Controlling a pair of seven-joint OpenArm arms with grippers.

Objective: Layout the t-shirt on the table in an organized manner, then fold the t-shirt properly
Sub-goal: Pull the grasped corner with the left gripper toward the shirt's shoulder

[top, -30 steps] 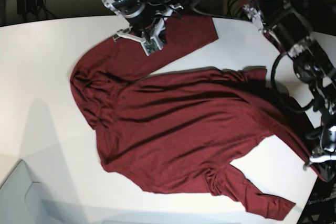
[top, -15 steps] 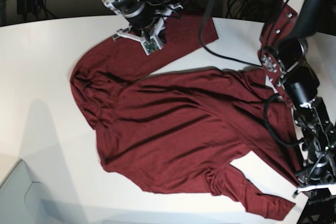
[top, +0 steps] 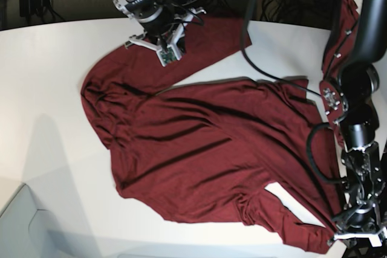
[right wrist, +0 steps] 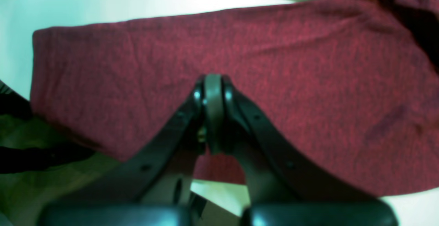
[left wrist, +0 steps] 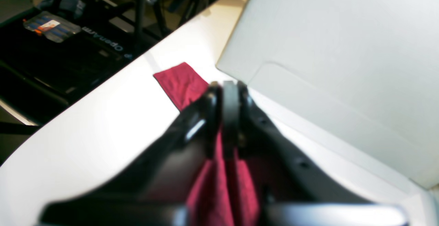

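Left wrist: jaws pinching t-shirt fabric near table edge, right jaws clenched over sleeve; may slip, thin cloth sliding off

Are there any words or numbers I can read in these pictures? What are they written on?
"OpenArm", seen upside down in white letters on a black panel beyond the table edge in the left wrist view.
Clear box with a white and orange label: too small and blurred to read.
The t-shirt is plain, with no print.
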